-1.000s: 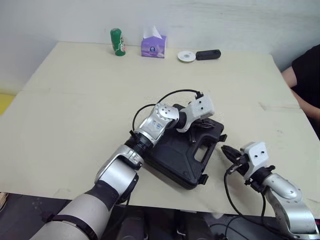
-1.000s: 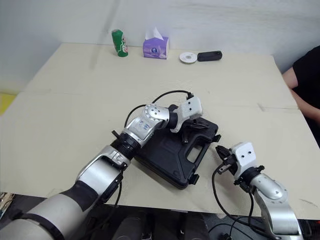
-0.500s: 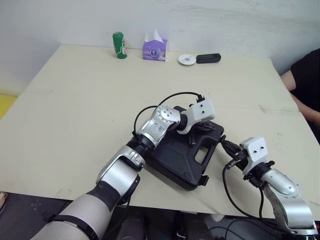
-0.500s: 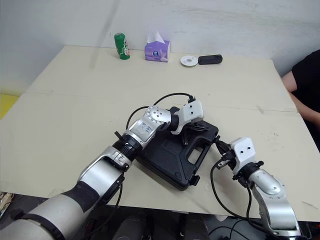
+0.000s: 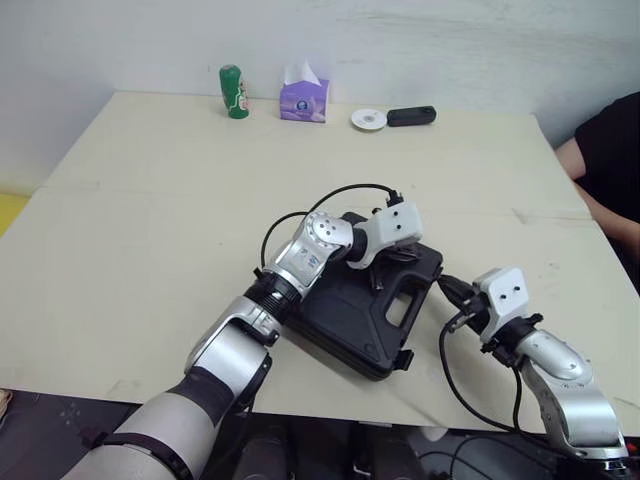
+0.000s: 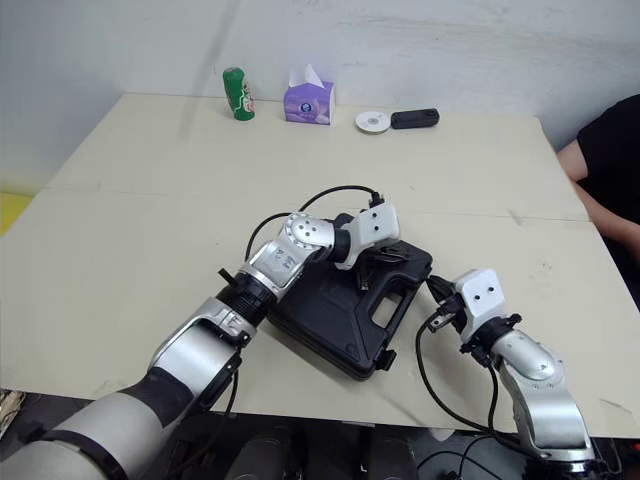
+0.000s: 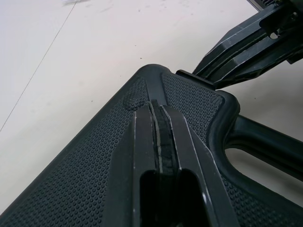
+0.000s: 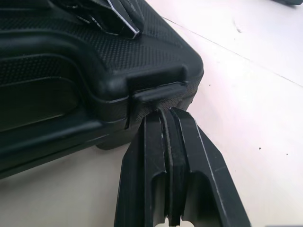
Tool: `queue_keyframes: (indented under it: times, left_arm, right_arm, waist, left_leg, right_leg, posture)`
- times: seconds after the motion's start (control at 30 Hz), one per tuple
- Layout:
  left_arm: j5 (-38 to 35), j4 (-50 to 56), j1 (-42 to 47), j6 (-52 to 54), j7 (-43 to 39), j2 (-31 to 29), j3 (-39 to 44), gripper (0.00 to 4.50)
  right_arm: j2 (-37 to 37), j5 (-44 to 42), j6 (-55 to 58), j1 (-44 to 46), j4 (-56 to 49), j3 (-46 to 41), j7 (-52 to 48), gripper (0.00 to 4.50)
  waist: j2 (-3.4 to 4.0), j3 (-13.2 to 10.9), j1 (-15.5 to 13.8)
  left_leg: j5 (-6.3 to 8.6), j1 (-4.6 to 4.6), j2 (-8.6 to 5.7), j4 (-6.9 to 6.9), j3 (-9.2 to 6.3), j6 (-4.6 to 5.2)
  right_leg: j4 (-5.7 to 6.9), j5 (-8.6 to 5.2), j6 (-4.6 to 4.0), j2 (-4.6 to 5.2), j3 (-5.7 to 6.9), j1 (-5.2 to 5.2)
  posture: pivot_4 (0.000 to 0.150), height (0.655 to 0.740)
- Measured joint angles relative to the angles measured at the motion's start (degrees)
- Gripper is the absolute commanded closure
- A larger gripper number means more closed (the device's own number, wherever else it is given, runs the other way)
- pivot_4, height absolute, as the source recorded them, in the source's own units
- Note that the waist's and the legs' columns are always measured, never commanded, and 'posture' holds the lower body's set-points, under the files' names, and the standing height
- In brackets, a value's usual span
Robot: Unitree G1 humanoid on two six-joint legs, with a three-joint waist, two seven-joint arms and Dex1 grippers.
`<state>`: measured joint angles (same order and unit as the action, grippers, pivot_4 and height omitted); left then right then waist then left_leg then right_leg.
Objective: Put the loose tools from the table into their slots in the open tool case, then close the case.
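The black tool case (image 5: 345, 312) lies on the table with its lid down, handle side toward my right arm. My left gripper (image 5: 384, 266) is shut and rests its tips on the textured lid (image 7: 94, 179) near the handle corner. My right gripper (image 5: 445, 287) is shut too, its tips (image 8: 163, 113) touching the small latch (image 8: 158, 92) on the case's side edge. In the left wrist view the right gripper (image 7: 246, 42) shows beside that latch (image 7: 194, 78). No loose tools lie on the table around the case.
Along the table's far edge stand a green can (image 5: 234, 91), a purple tissue box (image 5: 304, 98), a white disc (image 5: 368, 119) and a black device (image 5: 412, 116). A person in black (image 5: 610, 170) sits at the right edge.
My right gripper has moved left and away from the front edge, up to the case's latch. My left gripper has stayed on the lid. The head camera has shifted slightly.
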<state>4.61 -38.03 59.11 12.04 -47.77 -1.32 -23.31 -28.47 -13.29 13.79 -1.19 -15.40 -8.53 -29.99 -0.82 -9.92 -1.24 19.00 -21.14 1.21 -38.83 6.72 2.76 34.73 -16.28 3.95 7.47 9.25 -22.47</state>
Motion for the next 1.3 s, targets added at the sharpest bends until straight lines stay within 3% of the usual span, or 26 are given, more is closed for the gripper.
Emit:
queue_keyframes:
  times: [1.1,1.3]
  left_arm:
    - [1.19,1.28,-1.44,0.39,-0.40,-1.20,0.55,4.47]
    - [-7.51,8.02,-6.55,-0.40,-6.86,-0.66,5.79,4.47]
  right_arm:
    - [2.41,-1.95,6.38,1.73,-1.59,0.46,-0.57,4.50]
    - [-2.10,-3.57,5.92,-3.70,-4.79,-4.20,-3.06,4.50]
  waist:
    - [-0.19,0.91,1.03]
    - [0.62,0.04,-0.14]
  left_leg:
    - [0.09,0.18,0.11,0.48,0.00,0.02]
    - [-0.14,-0.13,0.01,0.61,0.08,-0.21]
  right_leg:
    - [-0.17,-0.07,-0.12,-0.05,0.01,0.01]
    - [-0.24,-0.06,-0.11,-0.04,0.03,-0.27]
  posture:
    - [0.150,0.7400]
    - [0.150,0.7400]
